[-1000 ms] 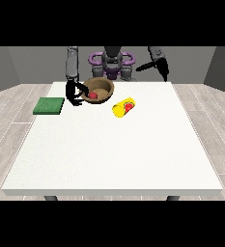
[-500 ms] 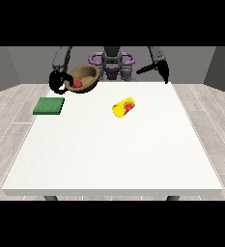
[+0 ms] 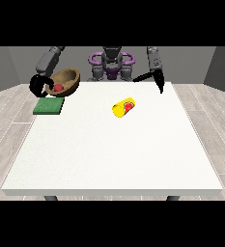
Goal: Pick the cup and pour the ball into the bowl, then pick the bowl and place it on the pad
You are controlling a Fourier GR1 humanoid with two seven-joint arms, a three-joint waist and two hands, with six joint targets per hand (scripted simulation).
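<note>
A brown wooden bowl point(image 3: 65, 79) hangs tilted in the air above the green pad point(image 3: 49, 106), with a red ball point(image 3: 59, 88) inside it. The hand at the view's left point(image 3: 38, 85) is curled round the bowl's left rim. A yellow cup point(image 3: 123, 107) lies on its side near the table's middle, its red mark facing right. The hand at the view's right point(image 3: 159, 83) hangs above the table's far right part with straight fingers and holds nothing.
The white table point(image 3: 114, 149) stretches wide towards the camera. The green pad lies near the table's far left edge. The robot's purple and grey body point(image 3: 111, 62) stands behind the far edge.
The hand at the view's left has carried the bowl with the ball up and to the left, from the table to above the pad. The other hand has barely shifted.
</note>
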